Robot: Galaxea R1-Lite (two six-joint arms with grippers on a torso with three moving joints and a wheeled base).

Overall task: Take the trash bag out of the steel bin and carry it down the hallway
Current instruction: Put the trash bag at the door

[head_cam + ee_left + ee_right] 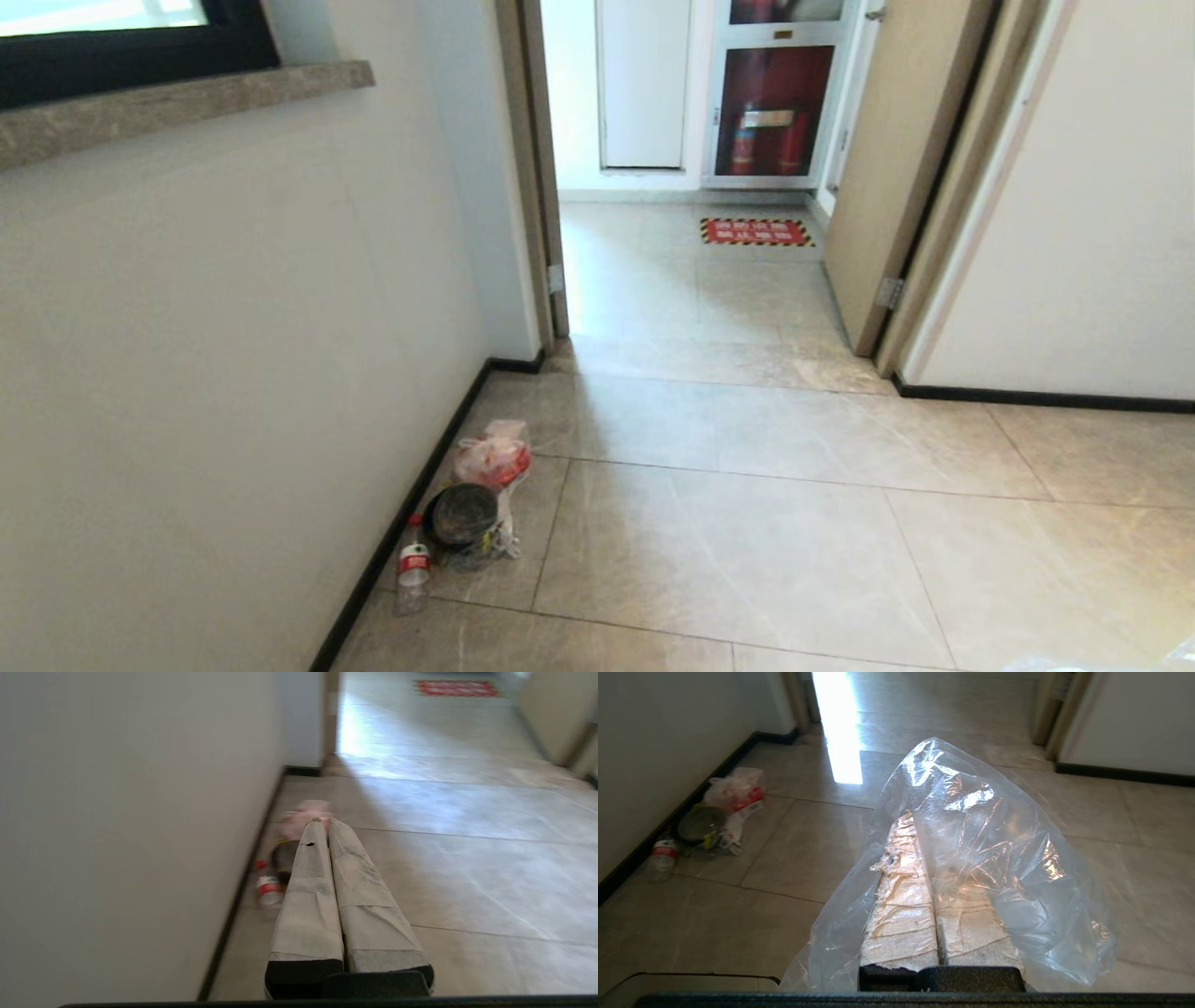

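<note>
My right gripper (920,821) is shut on the trash bag (994,858), a thin clear plastic film that drapes over the right padded finger and leaves the left one bare. A corner of that bag (1120,661) shows at the bottom right of the head view. My left gripper (325,822) is shut with nothing in it, its fingers (308,896) pressed together and pointing along the left wall. Both grippers hang above the hallway's glossy beige tiles (747,523). The steel bin is out of view.
Litter lies against the left wall: a pinkish-red plastic bag (493,455), a dark round bowl (461,513) and a water bottle (413,565). Ahead, a doorway with an open door (896,168) leads to a fire-extinguisher cabinet (770,107) and a red floor sign (756,231).
</note>
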